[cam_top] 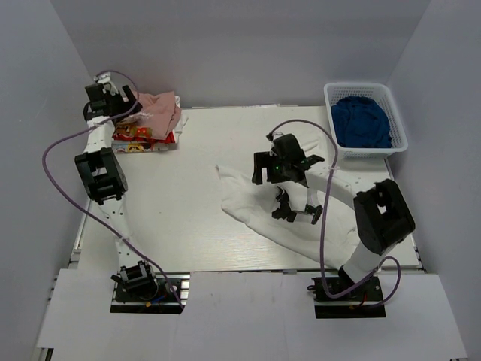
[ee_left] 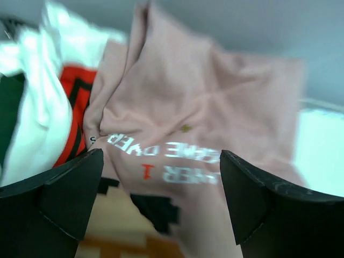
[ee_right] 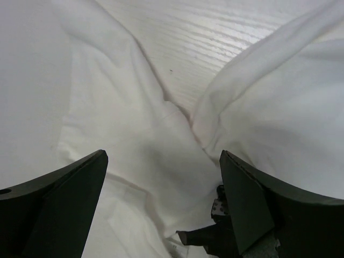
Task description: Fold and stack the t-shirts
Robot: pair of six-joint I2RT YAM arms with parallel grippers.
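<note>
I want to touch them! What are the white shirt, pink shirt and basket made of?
White shirt: soft matte cloth, maybe cotton; it wrinkles and folds. Pink shirt: similar cloth, creased, with printed letters. Basket: probably stiff white plastic, its walls a grid of holes.

The left arm reaches far forward, and the left end effector [cam_top: 119, 98] is wide open. The right arm bends inward. The right end effector [cam_top: 293, 209] points down, jaws wide apart.

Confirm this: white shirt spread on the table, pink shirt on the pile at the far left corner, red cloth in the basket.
One slip: the cloth in the basket is blue, not red, as the top view shows. The white shirt is spread on the table, and the pink shirt is on the pile at the far left corner.
</note>
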